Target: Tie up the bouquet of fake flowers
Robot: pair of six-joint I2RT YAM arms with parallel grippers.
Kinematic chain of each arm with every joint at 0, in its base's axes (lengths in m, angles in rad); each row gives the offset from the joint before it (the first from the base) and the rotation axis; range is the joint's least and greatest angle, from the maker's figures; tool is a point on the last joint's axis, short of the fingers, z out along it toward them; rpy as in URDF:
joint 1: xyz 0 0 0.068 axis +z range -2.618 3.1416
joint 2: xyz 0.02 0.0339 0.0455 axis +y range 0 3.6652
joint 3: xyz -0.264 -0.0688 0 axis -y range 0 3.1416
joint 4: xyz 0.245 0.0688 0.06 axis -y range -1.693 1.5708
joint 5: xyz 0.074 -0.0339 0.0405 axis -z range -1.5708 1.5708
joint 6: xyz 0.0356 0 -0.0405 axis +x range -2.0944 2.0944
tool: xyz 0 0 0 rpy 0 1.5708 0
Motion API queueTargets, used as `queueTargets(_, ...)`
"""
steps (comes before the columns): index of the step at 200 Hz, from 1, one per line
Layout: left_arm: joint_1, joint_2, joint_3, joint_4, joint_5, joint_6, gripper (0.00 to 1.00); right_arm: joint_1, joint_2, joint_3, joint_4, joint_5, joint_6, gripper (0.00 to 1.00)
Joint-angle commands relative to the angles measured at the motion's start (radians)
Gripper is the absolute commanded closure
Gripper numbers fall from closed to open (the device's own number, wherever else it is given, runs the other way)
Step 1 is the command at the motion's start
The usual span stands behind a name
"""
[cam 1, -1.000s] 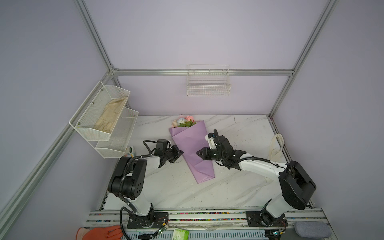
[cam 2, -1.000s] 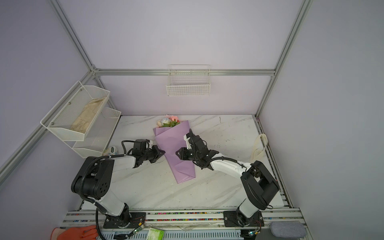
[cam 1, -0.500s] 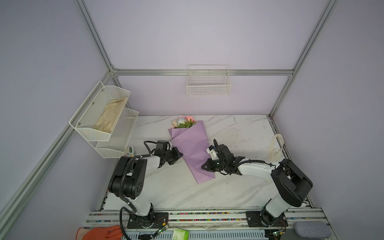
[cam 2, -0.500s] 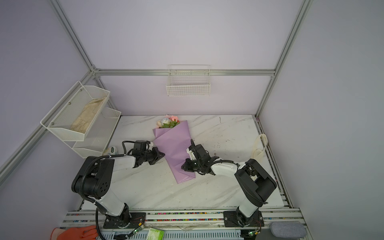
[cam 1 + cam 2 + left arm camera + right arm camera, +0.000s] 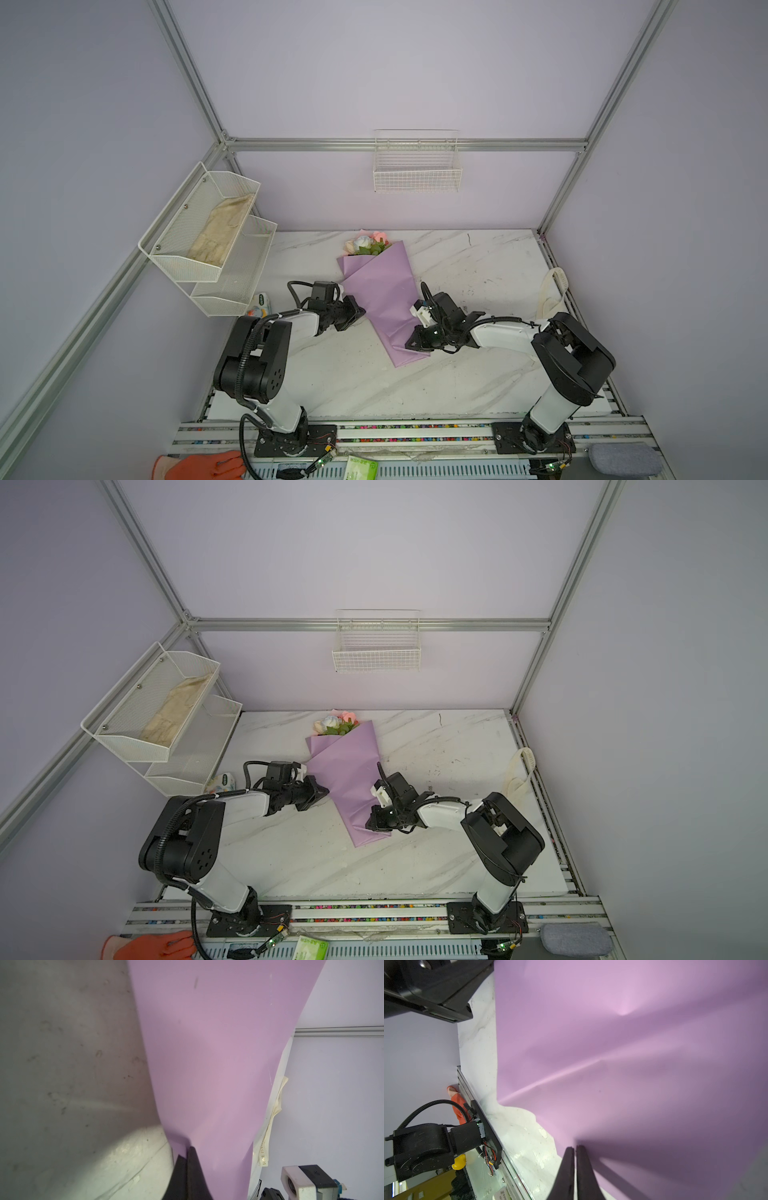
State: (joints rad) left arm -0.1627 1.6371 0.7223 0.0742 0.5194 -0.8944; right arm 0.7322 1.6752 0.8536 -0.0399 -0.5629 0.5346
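Left gripper (image 5: 188,1152) clamped on bouquet (image 5: 382,291) wrap; right gripper (image 5: 575,1147) looks pinched on it too. Hold it taut, then fetch ribbon (image 5: 264,1154).

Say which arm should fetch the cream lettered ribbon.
Right, probably: the cream lettered ribbon lies beside that arm, while the left gripper, farther off, is shut on the lilac paper-wrapped fake-flower bouquet.

Bouquet (image 5: 382,299) lies on the table (image 5: 478,257) between left tool (image 5: 360,311) and right tool (image 5: 409,343).
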Motion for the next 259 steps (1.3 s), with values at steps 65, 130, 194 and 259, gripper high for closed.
queueTargets(65,0.009,-0.119,-0.013,-0.075,0.036,0.070,1.00,-0.051,-0.014,0.146,-0.019,0.001,-0.037,0.79)
queueTargets(130,0.009,-0.070,-0.006,-0.085,0.009,0.112,1.00,-0.036,0.066,0.065,0.010,-0.098,-0.056,0.87)
queueTargets(194,0.010,-0.021,0.048,-0.115,-0.013,0.143,1.00,-0.022,0.058,-0.035,0.045,-0.098,-0.038,0.88)
queueTargets(259,0.011,0.017,0.044,-0.112,-0.015,0.149,1.00,-0.011,0.015,-0.072,-0.008,-0.081,-0.031,0.87)
